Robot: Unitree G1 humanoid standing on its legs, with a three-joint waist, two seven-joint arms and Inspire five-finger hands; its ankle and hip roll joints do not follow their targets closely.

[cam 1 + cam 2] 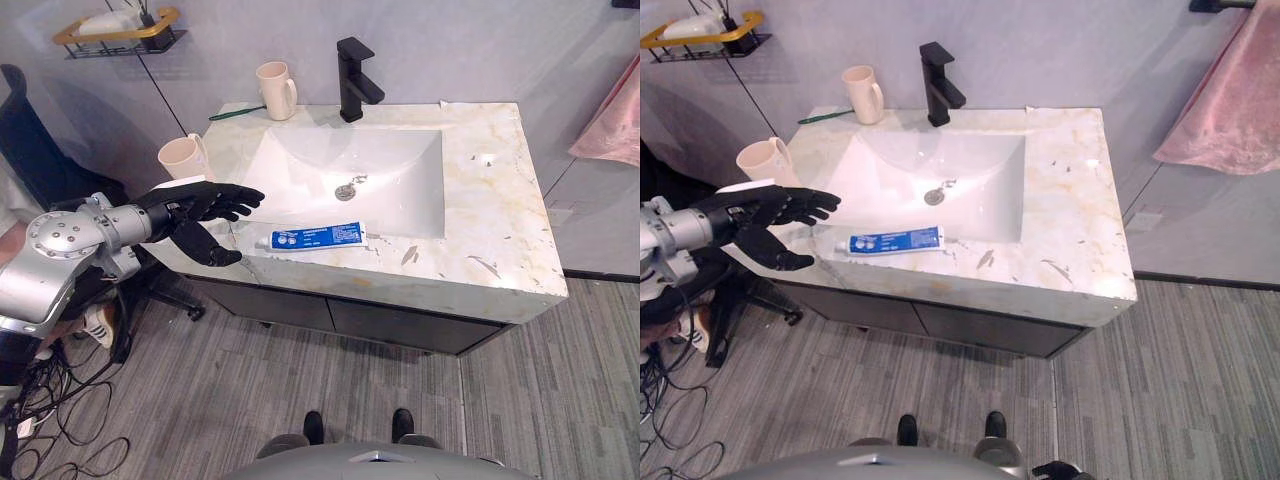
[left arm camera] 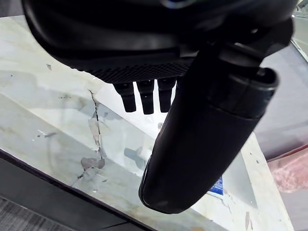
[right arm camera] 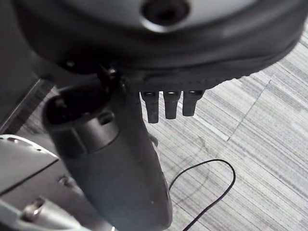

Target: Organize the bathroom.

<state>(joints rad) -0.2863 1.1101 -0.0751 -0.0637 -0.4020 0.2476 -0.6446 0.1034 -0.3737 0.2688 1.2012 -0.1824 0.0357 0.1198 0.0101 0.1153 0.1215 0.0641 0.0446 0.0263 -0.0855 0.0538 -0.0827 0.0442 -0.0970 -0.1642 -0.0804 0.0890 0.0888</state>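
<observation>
little appears done: the toothpaste (image 1: pixel 318 236) is left lying on the worktop (image 1: pixel 500 215), 2 cups (image 1: pixel 276 89) unsorted, the left robot hand (image 1: pixel 205 205) extended, released, empty.

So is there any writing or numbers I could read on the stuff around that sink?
Toothpaste tube: white print on its blue label, too small and blurred to read.
Cup near the left robot hand: plain, no text.
Cup by the tap: plain, no text.
Toothbrush: no text visible.
Wall shelf: its items show no print I can read.
So nothing here can be quoted.
</observation>
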